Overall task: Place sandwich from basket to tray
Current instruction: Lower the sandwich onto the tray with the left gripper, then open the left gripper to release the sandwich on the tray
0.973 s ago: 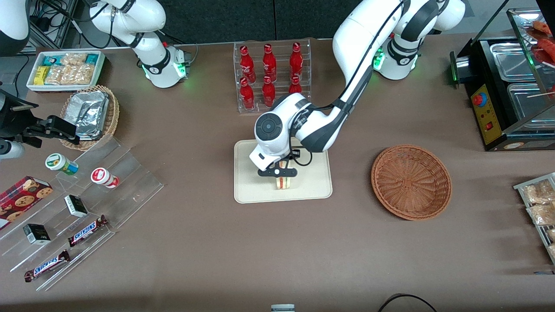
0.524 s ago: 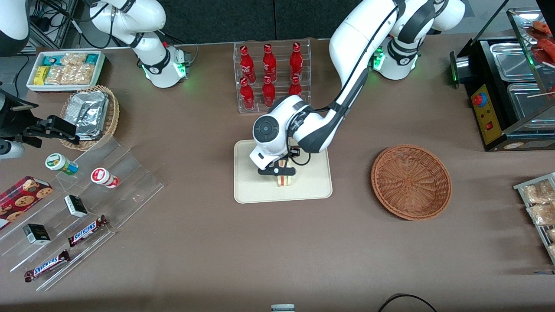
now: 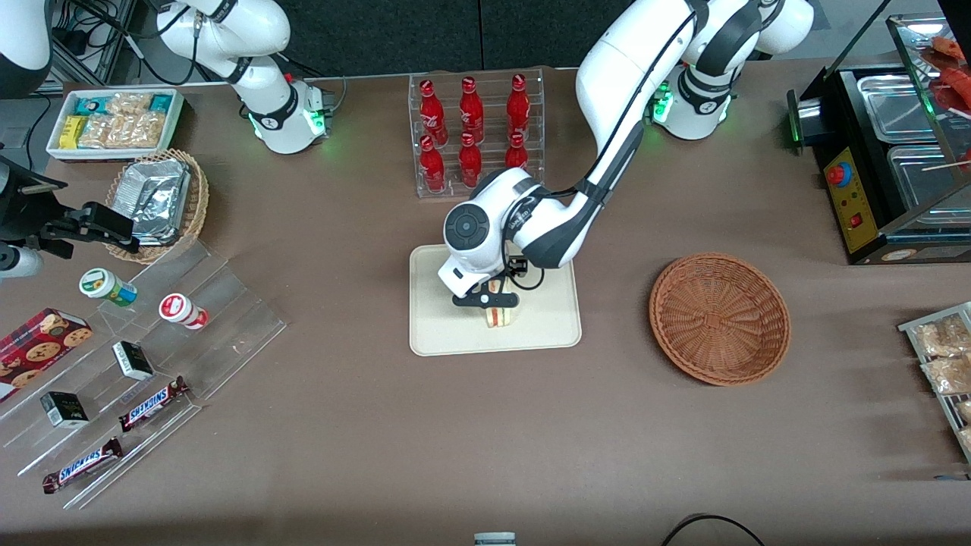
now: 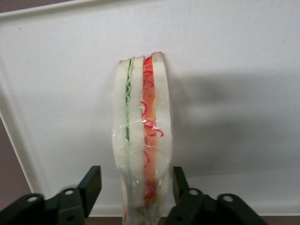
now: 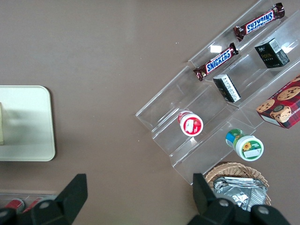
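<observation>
Hovering low over the tray [image 3: 538, 334], the gripper [image 3: 486, 300] stood astride the sandwich [image 3: 499, 315], which rested upright on its edge near the tray's middle. Only the left wrist view settled the grasp: there the gripper [image 4: 136, 187] had its two fingers [image 4: 92, 183] spread, a clear gap on each flank of the sandwich [image 4: 143, 140], neither pad touching the wrapped bread. That view also showed the filling plainly, one green layer and one red-orange layer between three pale slices, under clear film, with the tray [image 4: 243, 70] under it. The front view hid most of this under the arm's wrist, leaving only the sandwich's nearer end visible.

The front view alone gave the wider worktop [image 3: 455, 440]. The basket [image 3: 719, 318] lay at about three o'clock from the tray, well apart from it, toward the working arm's end. At twelve o'clock from the tray stood a clear rack with six red bottles [image 3: 472, 129], in two rows of three. Toward the parked arm's end, at about nine o'clock, lay a clear stepped stand [image 3: 227, 318] carrying two chocolate bars [image 3: 152, 403], two small dark boxes [image 3: 133, 359] and two round tubs [image 3: 182, 311].

The right wrist view repeated that stand and showed one end of the tray [image 5: 28, 140].
</observation>
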Controlling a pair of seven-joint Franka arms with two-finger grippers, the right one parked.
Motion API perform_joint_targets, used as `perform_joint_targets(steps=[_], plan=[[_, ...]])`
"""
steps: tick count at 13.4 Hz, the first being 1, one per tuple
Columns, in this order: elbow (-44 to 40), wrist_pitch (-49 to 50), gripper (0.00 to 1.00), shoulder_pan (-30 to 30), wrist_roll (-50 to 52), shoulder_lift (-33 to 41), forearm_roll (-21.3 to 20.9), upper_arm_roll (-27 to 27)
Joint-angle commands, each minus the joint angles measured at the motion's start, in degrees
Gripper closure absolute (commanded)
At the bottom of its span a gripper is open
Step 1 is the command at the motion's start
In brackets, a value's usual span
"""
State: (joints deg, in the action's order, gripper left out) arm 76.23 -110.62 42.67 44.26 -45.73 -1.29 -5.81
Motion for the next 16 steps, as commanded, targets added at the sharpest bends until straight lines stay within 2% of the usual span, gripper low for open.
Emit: perform_joint_targets(steps=[1, 6, 9, 12, 16], plan=[[0.3, 0.0, 0.0, 0.7, 0.6, 1.1, -0.9, 0.7], [0.2, 6.7, 0.0, -1.3, 0.5, 6.3, -0.3, 1.1], [1.1, 7.5, 0.0, -6.1, -0.3, 8.1, 0.0, 1.1], [5.7, 6.8, 0.0, -11.0, -0.7, 12.2, 0.1, 0.9], [10.8, 7.0, 0.0, -17.3, -9.9, 17.1, 2.4, 0.9]])
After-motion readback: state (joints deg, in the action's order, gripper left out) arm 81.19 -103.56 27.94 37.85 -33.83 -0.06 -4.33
